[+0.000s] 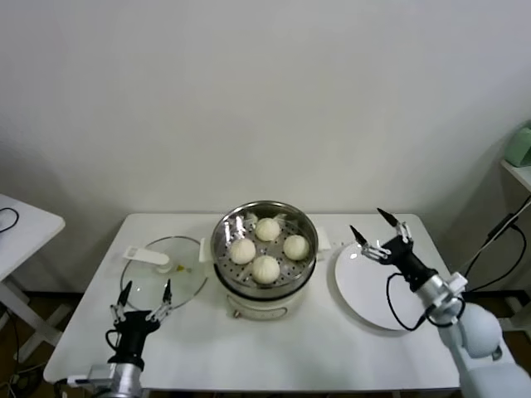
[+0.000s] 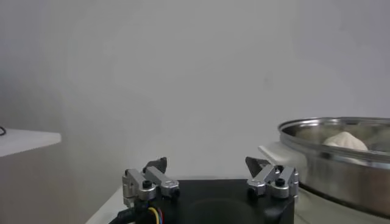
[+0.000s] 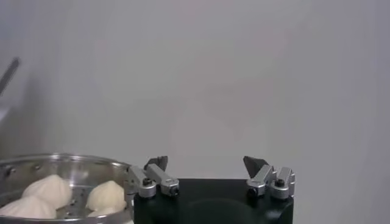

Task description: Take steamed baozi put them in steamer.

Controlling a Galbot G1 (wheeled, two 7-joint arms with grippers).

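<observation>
White table [image 1: 274, 352]: 4 baozi [image 1: 265, 269] in steamer [image 1: 222, 249]; L gripper [image 1: 143, 302] & R gripper [image 1: 380, 231] both spread, empty.

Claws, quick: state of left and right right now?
Left claw: open, empty, near the glass lid.
Right claw: open, empty, above the white plate.

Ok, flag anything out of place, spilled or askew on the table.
Nothing stands out. All four baozi sit inside the steamer, the plate beside it is bare, and the glass lid lies flat on the table. Both the left claw and right claw are open, holding nothing.
</observation>
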